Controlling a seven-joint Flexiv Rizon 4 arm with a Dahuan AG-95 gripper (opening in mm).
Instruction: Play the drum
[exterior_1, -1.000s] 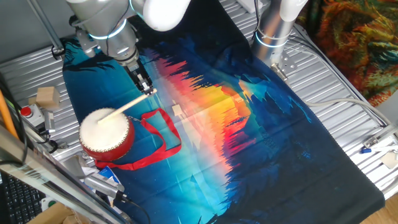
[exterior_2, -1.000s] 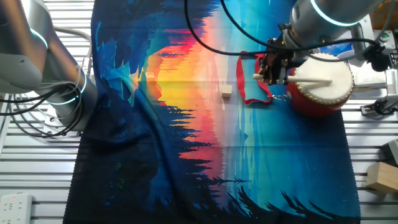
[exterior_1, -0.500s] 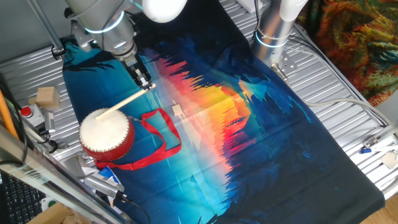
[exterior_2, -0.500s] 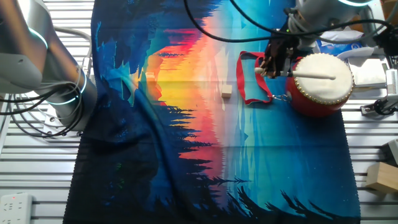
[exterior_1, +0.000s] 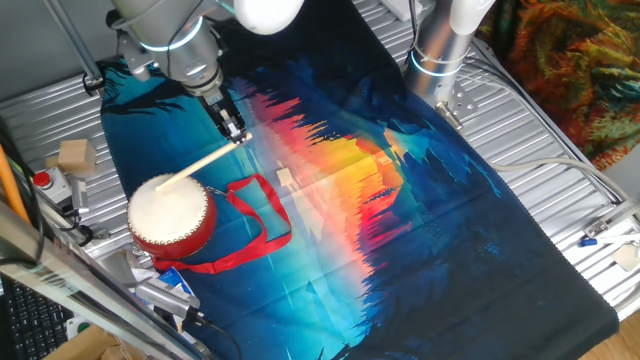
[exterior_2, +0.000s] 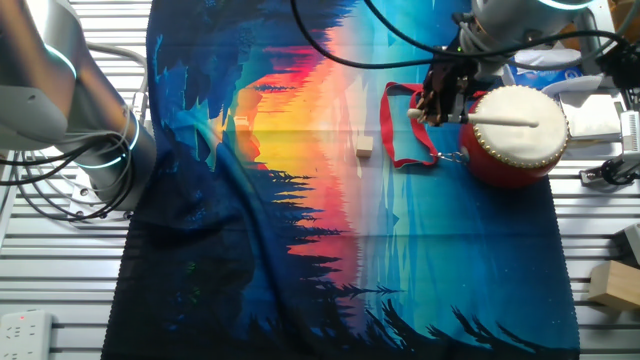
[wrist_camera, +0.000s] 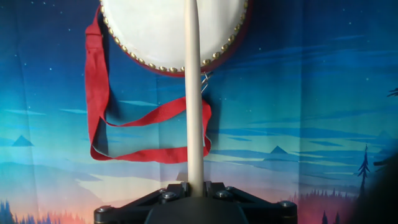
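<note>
The drum (exterior_1: 168, 212) has a cream skin head and red body; it stands on the printed cloth at the left, its red ribbon strap (exterior_1: 262, 215) lying beside it. It also shows in the other fixed view (exterior_2: 515, 130) and at the top of the hand view (wrist_camera: 168, 31). My gripper (exterior_1: 235, 135) is shut on the thin pale wooden stick (exterior_1: 200, 165), which slants down with its tip over the drum head. In the hand view the stick (wrist_camera: 194, 93) runs from the gripper (wrist_camera: 195, 186) up over the drum head. I cannot tell if the tip touches the skin.
A small wooden block (exterior_2: 364, 147) lies on the cloth (exterior_1: 380, 200) near the strap. A larger wooden block (exterior_1: 75, 155) and a red button (exterior_1: 42, 180) sit at the left table edge. A second arm's base (exterior_1: 440, 50) stands at the back.
The gripper and stick rose and shifted slightly away from the drum a second ago; since half a second ago they have barely moved.
</note>
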